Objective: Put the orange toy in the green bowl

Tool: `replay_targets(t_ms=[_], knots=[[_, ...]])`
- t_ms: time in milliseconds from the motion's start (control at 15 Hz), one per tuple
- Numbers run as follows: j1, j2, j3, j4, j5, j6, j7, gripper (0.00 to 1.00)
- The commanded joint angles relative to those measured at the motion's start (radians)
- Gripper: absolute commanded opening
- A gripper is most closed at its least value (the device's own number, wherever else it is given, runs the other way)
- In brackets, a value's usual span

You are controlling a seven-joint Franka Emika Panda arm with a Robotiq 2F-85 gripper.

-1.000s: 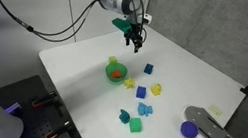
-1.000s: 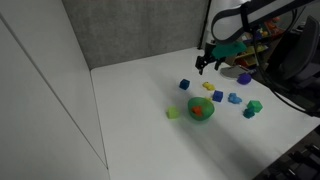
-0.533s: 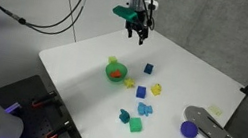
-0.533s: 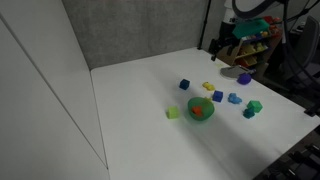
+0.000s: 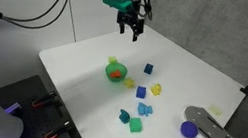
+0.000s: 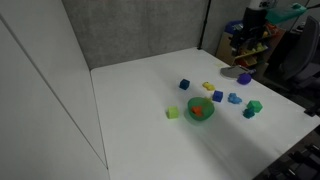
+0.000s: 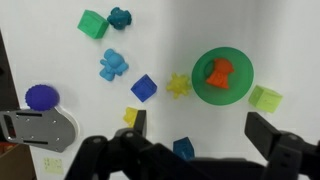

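Observation:
The orange toy [image 7: 219, 72] lies inside the green bowl [image 7: 240, 88] in the wrist view. It shows in the bowl in both exterior views too, toy [image 5: 116, 75] in bowl [image 5: 109, 71] and toy [image 6: 200, 110] in bowl [image 6: 207, 116]. My gripper [image 7: 200, 128] is open and empty, high above the table with its fingers wide apart. In an exterior view it hangs [image 5: 128, 25] well above the far edge of the table, and it is near the right edge in an exterior view [image 6: 247, 38].
Small toys lie scattered on the white table [image 5: 192, 86]: blue cubes [image 7: 144, 88], a yellow star [image 7: 179, 85], a yellow-green cube [image 7: 265, 97], a green cube [image 7: 93, 23], teal and light-blue figures [image 7: 113, 67]. A purple ball [image 7: 41, 97] sits by a grey holder [image 7: 40, 128].
My gripper has risen and moved toward the table's far edge, open and empty. The orange toy stays in the green bowl.

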Motion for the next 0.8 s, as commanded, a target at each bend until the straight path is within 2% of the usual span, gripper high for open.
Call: replay_targets(t_ms=[0, 267, 533, 600, 733], knots=[[-0.02, -0.112, 0.027, -0.078, 0.025, -0.093, -0.011, 1.0], [-0.02, -0.203, 0.042, -0.115, 0.039, -0.208, -0.01, 1.0], [-0.032, -0.274, 0.036, -0.142, 0.056, -0.259, -0.036, 1.0], [-0.026, -0.219, 0.05, -0.106, 0.032, -0.243, -0.003, 1.0], [-0.034, -0.248, 0.048, -0.12, 0.037, -0.254, -0.007, 1.0]])
